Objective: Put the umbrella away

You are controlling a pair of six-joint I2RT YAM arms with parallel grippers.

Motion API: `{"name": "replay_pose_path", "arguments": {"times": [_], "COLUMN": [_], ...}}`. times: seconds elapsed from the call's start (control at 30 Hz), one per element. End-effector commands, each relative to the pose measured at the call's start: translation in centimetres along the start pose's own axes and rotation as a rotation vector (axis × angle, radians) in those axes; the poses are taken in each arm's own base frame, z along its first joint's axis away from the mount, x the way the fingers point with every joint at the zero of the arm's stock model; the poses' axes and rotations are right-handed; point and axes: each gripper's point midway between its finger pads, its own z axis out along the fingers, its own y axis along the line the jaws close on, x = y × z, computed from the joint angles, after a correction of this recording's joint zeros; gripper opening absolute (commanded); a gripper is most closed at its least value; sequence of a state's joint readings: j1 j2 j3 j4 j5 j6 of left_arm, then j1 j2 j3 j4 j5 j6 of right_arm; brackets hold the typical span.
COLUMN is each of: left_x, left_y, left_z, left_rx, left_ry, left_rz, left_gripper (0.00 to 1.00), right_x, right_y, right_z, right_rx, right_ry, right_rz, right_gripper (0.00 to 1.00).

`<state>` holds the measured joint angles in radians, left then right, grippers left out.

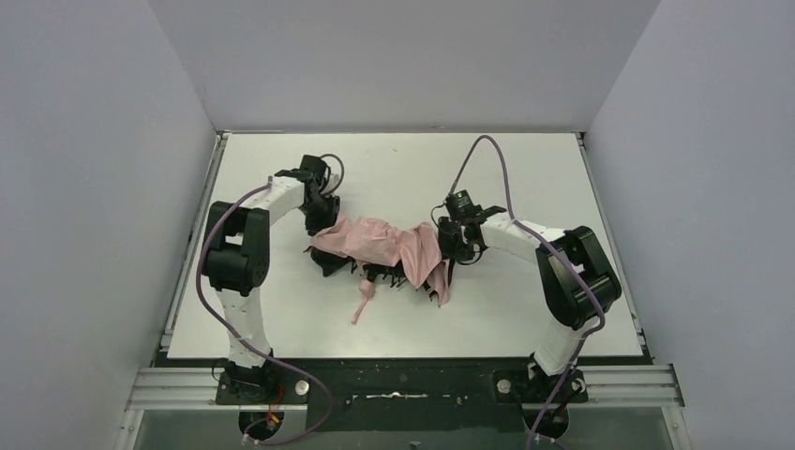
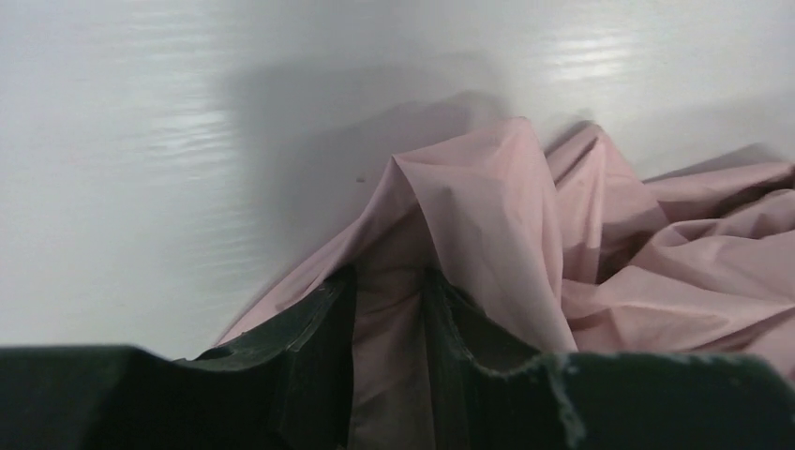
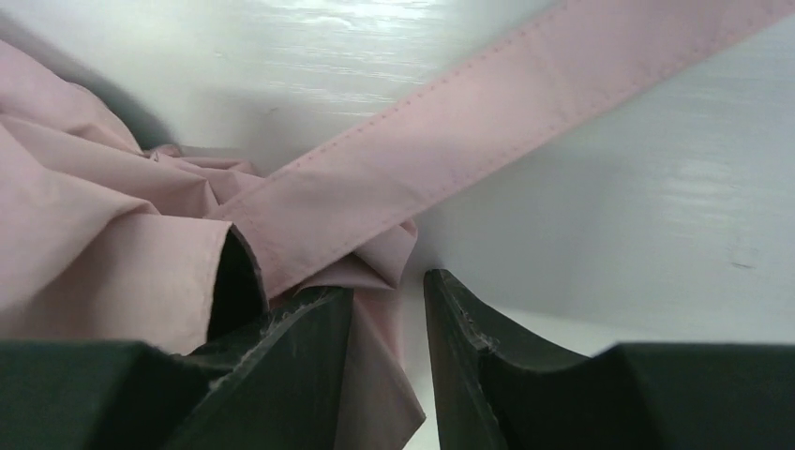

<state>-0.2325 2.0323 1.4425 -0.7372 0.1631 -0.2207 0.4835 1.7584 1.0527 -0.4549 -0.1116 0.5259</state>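
Left wrist: left gripper (image 2: 389, 281) is part open around a fold of the umbrella (image 2: 487, 206) canopy. Jaws of right gripper (image 3: 389, 291) sit slightly apart at the canopy edge; cannot tell whether it grips.

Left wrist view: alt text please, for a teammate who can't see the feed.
Pale pink umbrella canopy, crumpled into a peak, lies between the two parted dark fingers of the left gripper at bottom centre. More folds spread right over the white table.

No readable text, label, brand, number or sign appears anywhere.
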Motion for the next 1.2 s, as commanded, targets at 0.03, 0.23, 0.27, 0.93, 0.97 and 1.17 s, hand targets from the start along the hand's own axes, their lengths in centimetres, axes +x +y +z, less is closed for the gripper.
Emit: {"name": "replay_pose_path", "arguments": {"times": [0.03, 0.23, 0.27, 0.93, 0.97, 1.17], "left_x": [2.4, 4.0, 4.3, 6.0, 5.4, 2.7], "left_y": [-7.1, -12.8, -13.9, -20.2, -19.4, -14.3], "left_z": [1.3, 0.4, 0.2, -0.1, -0.5, -3.6], "left_rx": [0.198, 0.305, 0.333, 0.365, 0.347, 0.266], "left_ry": [-0.001, -0.047, -0.054, -0.102, -0.111, -0.174], "left_rz": [0.026, 0.08, 0.09, 0.166, 0.166, 0.14], "left_gripper": [0.29, 0.28, 0.28, 0.17, 0.19, 0.31], "right_x": [0.1, -0.1, -0.2, -1.0, -1.1, -1.4], "right_y": [4.1, 7.2, 7.7, 12.0, 11.2, 5.3], "right_z": [0.8, 0.3, 0.3, -2.7, -3.1, -5.4], "right_rx": [-0.102, -0.163, -0.175, -0.331, -0.298, -0.093], "right_ry": [-0.018, -0.066, -0.072, -0.214, -0.228, -0.264], "right_rz": [0.036, 0.082, 0.096, 0.316, 0.294, 0.158], "right_gripper": [0.37, 0.37, 0.37, 0.34, 0.35, 0.37]}}
